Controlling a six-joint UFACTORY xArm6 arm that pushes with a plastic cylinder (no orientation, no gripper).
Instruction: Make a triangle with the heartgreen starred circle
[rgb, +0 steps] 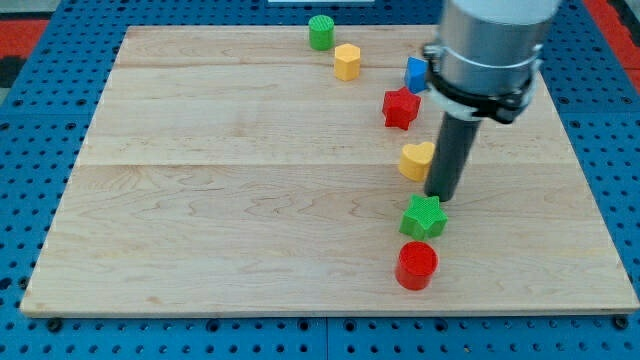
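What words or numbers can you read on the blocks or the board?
None: no word, number, label or sign shows anywhere.
The green star, red circle, yellow heart and red star are plain.
The wooden board shows only grain.
My tip sits just above the green star, beside the yellow heart.

The board under my tip is pale wood, smooth and matt, with fine grain running across its joined planks. The rod is dark and matt. The green star just below my tip and the red cylinder beyond it look like ribbed plastic. The yellow heart beside my tip looks smoother, faintly glossy.
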